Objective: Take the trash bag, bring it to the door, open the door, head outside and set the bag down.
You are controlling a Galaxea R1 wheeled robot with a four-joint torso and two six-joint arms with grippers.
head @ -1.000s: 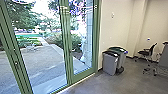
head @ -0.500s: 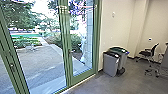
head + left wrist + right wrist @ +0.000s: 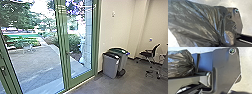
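Dark trash bag (image 3: 196,23) w/ shiny creases, large in view, folds gathered tight toward its lower end, prob. bunched there but hard to tell, part of robot's dark plate (image 3: 238,20) w/ round corner fitting (image 3: 236,11) behind it, pale floor (image 3: 247,13) beyond

The dark, glossy trash bag (image 3: 196,23), creased and gathered into tight pleats, bulges near the robot's base (image 3: 226,69). The green-framed glass door (image 3: 94,50) stands ajar beside a pale wall (image 3: 117,27).
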